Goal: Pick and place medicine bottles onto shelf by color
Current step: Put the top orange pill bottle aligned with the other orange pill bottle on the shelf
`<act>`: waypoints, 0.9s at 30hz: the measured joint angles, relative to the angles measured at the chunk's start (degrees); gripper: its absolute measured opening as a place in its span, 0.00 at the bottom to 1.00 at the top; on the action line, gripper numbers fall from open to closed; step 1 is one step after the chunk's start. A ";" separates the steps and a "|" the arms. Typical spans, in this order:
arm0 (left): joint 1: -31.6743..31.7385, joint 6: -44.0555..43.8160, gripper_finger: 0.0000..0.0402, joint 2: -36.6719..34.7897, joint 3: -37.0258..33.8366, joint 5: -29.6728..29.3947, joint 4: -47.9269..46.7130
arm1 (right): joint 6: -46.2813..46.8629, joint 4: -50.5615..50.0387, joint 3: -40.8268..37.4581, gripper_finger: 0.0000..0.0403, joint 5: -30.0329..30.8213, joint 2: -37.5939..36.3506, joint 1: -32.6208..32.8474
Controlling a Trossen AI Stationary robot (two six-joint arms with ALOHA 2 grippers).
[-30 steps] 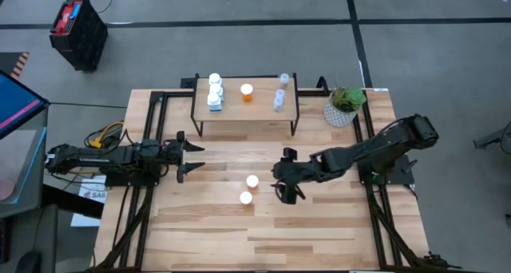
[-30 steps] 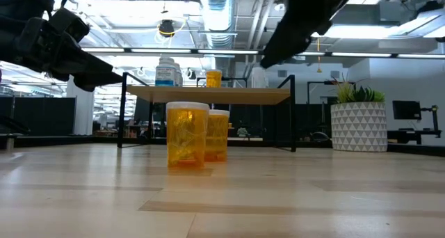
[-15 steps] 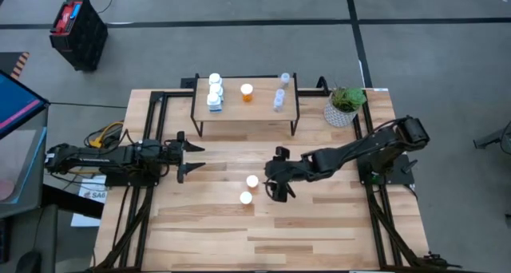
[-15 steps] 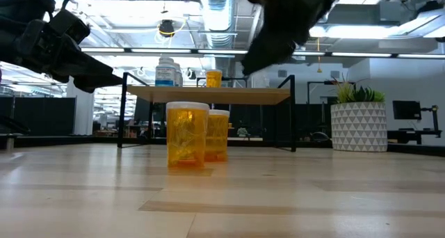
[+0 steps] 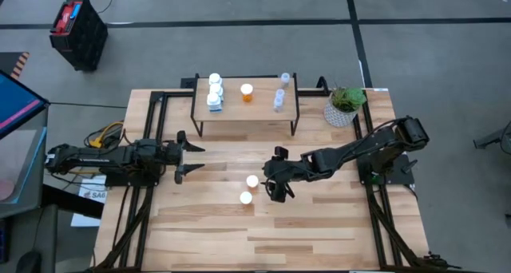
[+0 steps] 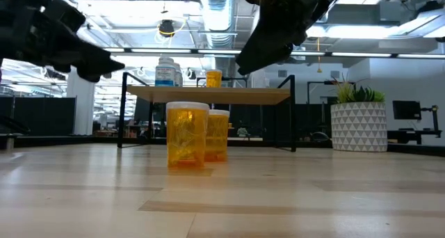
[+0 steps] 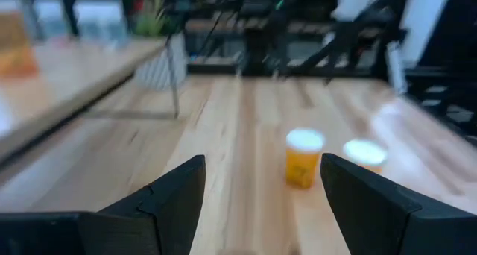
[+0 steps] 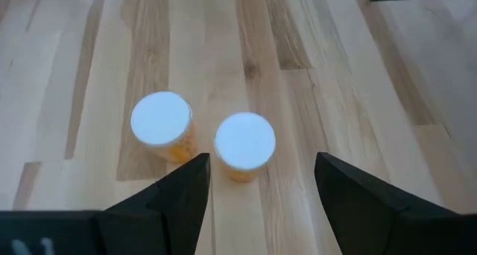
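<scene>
High view: my right tool (image 5: 275, 185) hangs just right of the two orange bottles still on the tabletop (image 5: 319, 241), fingers spread and empty. Nearer orange bottle (image 5: 245, 198) and the farther one (image 5: 252, 181) stand upright, close together, mid-tabletop, in front of the shelf (image 5: 259, 109). In the right wrist view both white caps show between and ahead of my fingers; the one at (image 8: 244, 141) sits closest to the gap, so I judge that's the one I'm lining up on. Staying above cap height makes sense: the pair is tight, and a low sideways approach could knock the neighbour (image 8: 161, 121).

Shelf already sorted by color: three white bottles (image 5: 215, 92) stacked in a column at its left end, one orange bottle (image 5: 247, 92) in the middle, pale clear bottles (image 5: 280, 94) at the right end. I count two clear ones for sure; a third I can't make out. Middle slot has room near the lone orange one, which is where these two should go.

My left tool (image 5: 185, 156) waits open and empty over the left side of the tabletop, well apart from the bottles, pointing right toward them. Potted plant (image 5: 345, 104) sits right of the shelf, out of the way.
</scene>
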 joint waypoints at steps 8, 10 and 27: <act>0.00 1.17 0.63 -6.16 0.02 -0.21 -5.12 | 0.02 -0.14 0.00 0.66 -0.02 0.00 0.11; 0.00 1.45 0.63 -7.82 0.02 -0.65 -4.97 | 0.02 -0.15 0.00 0.66 -0.02 0.00 0.11; 0.00 2.22 0.63 -10.57 0.02 -1.61 -4.96 | 0.04 1.39 0.00 0.66 -0.04 0.00 -1.56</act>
